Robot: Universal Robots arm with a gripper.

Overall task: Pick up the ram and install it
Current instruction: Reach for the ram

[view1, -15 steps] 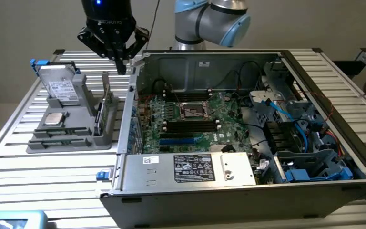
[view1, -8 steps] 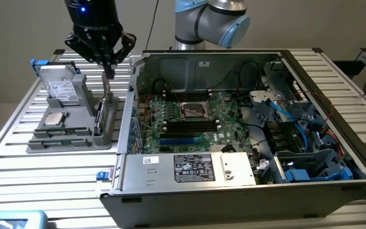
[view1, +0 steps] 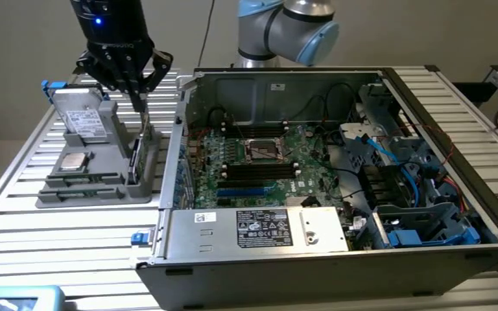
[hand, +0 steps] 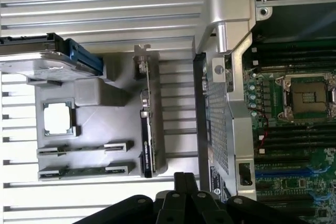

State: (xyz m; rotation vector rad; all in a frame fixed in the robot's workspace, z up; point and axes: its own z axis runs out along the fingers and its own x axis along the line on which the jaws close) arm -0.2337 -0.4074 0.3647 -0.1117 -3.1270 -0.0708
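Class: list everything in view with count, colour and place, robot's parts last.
table: one, silver, under everything
holder: one, grey, on table
hard drive: one, silver, in holder
processor chip: one, silver, in holder
expansion card: one, dark with pale labels, on edge in holder
ram sticks: two, greenish, in holder's slots
computer case: one, black, open, beside holder
motherboard: one, green, inside case
robot arm: one, grey-blue, beyond case
gripper: one, black, shut, above holder

My silver metal arm (view1: 277,29) has pale blue rounded joint caps (view1: 321,40). From here I see its wrist as a glossy black cylinder (view1: 119,23) carrying a small blue light (view1: 99,21), ending in a black angular-fingered gripper (view1: 135,97).
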